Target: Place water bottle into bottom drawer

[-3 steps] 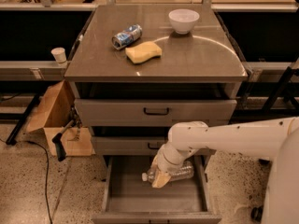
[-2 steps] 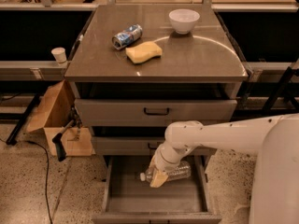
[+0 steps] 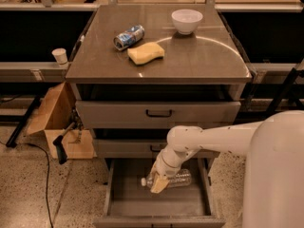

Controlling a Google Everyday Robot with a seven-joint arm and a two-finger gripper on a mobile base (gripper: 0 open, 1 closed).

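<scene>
End effector: the end effector [image 3: 158, 185] sits inside the open bottom drawer [image 3: 109, 194], a little toward 12 o'clock of its middle, with tan fingers clenched on the neck end of the water bottle [image 3: 176, 178].
Water bottle: it lies on its side in that grip, white cap toward 9 o'clock and base toward 3 o'clock. I cannot tell whether it touches the drawer floor.
Arm: the white arm [image 3: 204, 137] comes in from 3 o'clock, passes in front of the middle drawer [image 3: 123, 148] and bends down into the bottom drawer.
Drawer edges: the bottle's base is near the right wall. The middle drawer's front overhangs just at 12 o'clock.
Open room: bare grey floor runs from the cap toward the left wall at 9 o'clock, and a wider bare strip reaches the front rim at 6 o'clock.
Above: the top drawer [image 3: 114, 113] is pulled out slightly under the bench [image 3: 204, 61].
Bench: a crushed can [image 3: 129, 36] and a yellow sponge [image 3: 146, 52] sit close together, with a white bowl [image 3: 186, 21] well apart at 2 o'clock.
Floor at 9 o'clock: a cardboard box [image 3: 50, 118] stands beside the cabinet.
Change: against both earlier frames, the end effector and bottle sit slightly further toward 9 o'clock and a touch lower. The things on the bench are unmoved.
</scene>
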